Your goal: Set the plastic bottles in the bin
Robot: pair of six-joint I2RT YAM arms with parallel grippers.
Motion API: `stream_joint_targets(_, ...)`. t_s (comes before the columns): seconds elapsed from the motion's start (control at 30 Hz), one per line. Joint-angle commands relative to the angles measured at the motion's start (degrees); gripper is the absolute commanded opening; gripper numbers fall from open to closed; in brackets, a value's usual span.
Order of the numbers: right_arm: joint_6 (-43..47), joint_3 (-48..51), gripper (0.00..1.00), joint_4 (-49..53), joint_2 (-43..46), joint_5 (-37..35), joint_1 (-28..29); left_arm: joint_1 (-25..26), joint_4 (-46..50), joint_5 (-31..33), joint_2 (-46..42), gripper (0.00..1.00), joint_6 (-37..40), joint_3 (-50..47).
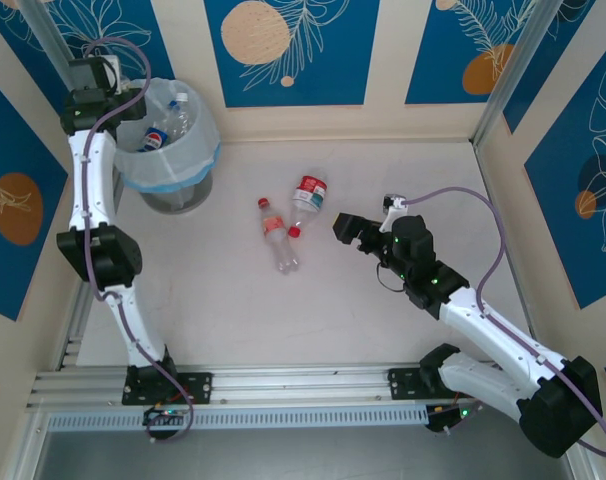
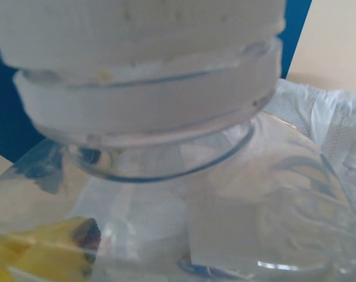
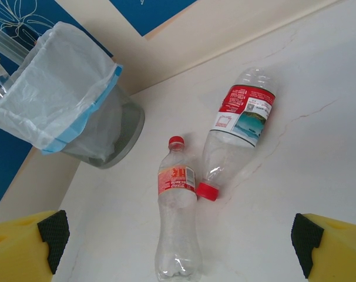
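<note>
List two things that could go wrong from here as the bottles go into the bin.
1. The slim bottle and the larger bottle lie nearly touching; the open right end effector closing on one may send the other rolling.
2. The left arm stands at the bin, so the right arm bringing a bottle there could hit it.

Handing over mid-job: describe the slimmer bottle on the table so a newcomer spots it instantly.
Start at the bin at the table's far left; two bottles lie right of it, mid-table. The slimmer bottle is the left one, its red cap pointing toward the back wall, whereas its fatter neighbour's cap points the opposite way.
</note>
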State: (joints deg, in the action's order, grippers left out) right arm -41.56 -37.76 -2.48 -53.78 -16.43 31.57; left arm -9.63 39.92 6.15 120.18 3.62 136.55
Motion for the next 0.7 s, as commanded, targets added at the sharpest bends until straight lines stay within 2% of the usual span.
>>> stream_joint_targets(0.0,-1.0,0.5,1.0,-0.3,0.5,0.5,-0.4,-0.2,-0.1,1.1,1.9,0.8,1.3,2.2)
stream_joint_targets(0.23,-1.2,0.5,1.0,0.7,0.8,1.1,-0.5,-0.1,3.6,1.3,6.4,0.94,-0.5,11.2)
stream_joint_targets(0.37,-0.9,0.5,1.0,0.7,0.6,1.2,-0.6,0.5,3.8,1.4,5.7,0.99,-0.9,11.6)
stream_joint_targets(0.53,-0.8,0.2,1.0,0.6,0.1,1.7,-0.8,0.9,3.5,2.6,3.6,0.99,-2.7,11.6)
stream_joint_targets(0.67,-0.7,-0.1,1.0,0.7,-1.2,2.7,-1.0,1.0,3.9,-3.0,1.1,0.99,-5.4,11.5)
